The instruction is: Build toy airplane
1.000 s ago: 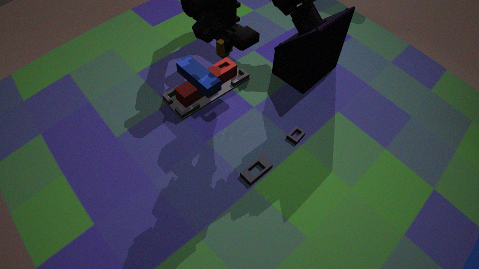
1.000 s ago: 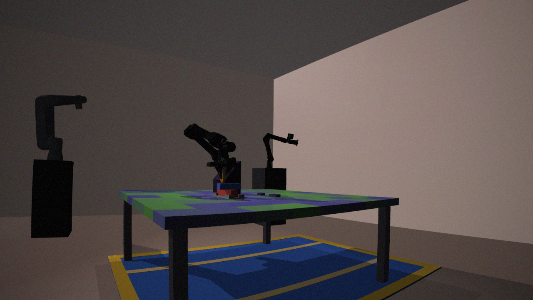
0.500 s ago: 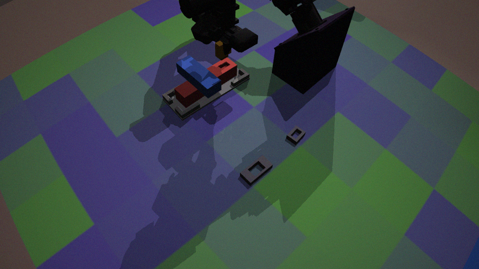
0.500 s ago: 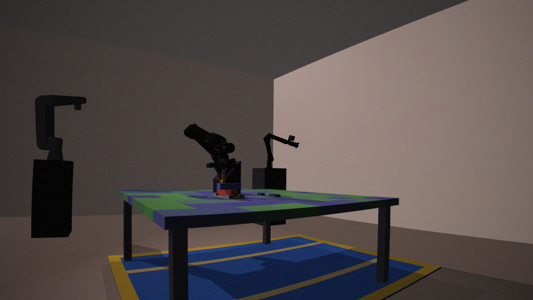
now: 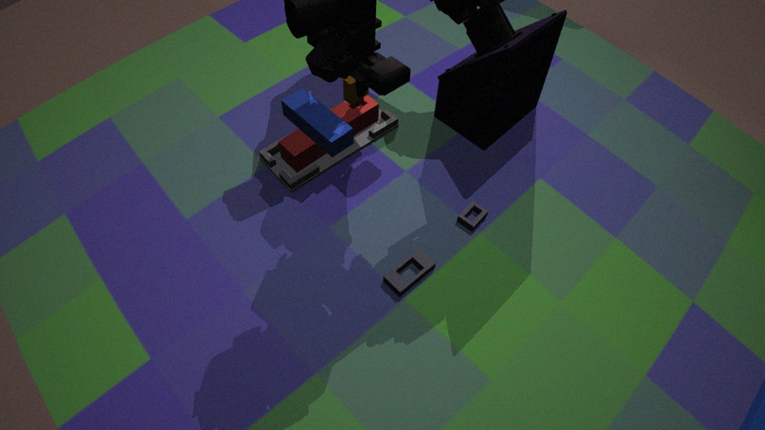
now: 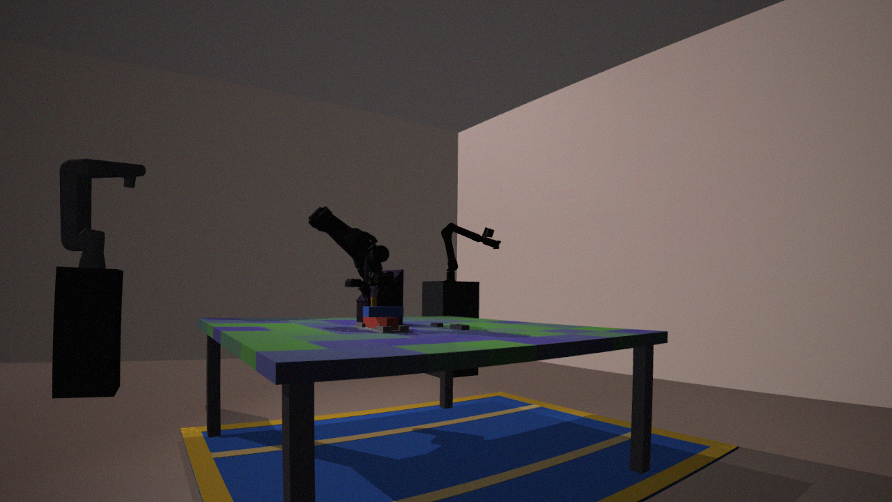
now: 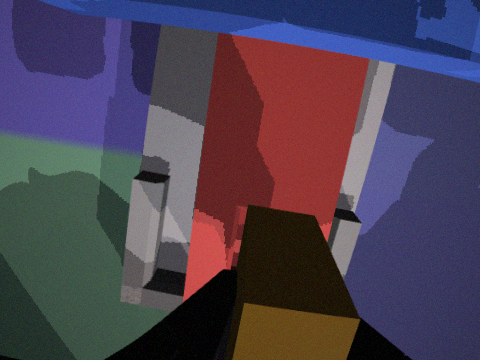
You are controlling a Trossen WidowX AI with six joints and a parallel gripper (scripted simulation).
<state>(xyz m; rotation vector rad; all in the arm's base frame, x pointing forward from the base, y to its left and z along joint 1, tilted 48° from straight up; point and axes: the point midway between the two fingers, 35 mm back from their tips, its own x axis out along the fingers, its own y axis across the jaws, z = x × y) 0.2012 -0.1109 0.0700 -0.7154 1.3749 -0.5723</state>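
Note:
My gripper point(image 5: 357, 86) point(image 7: 267, 291) is shut on the yellow tail fin point(image 5: 350, 90) point(image 6: 373, 300) point(image 7: 297, 332) and holds it upright over the tail end of the fuselage. The red fuselage point(image 5: 300, 146) point(image 6: 374, 322) point(image 7: 310, 125) lies in the grey cradle point(image 5: 292, 182) point(image 7: 175, 135) and looks flat. The blue wing point(image 5: 316, 120) point(image 6: 382, 310) point(image 7: 300, 15) lies level across its top; its tab is hidden. The fin's lower end is at or just above the tail socket. Part of a recess edge shows left of the fin in the wrist view; whether the tab is inside is hidden.
Two grey hollow holders, a larger one point(image 5: 425, 259) and a smaller one point(image 5: 466, 222), stand on the table in front of the cradle. A tall dark panel point(image 5: 495, 87) stands right of the cradle. Other arms on pedestals point(image 6: 87, 330) point(image 6: 450, 299) stand beyond the table.

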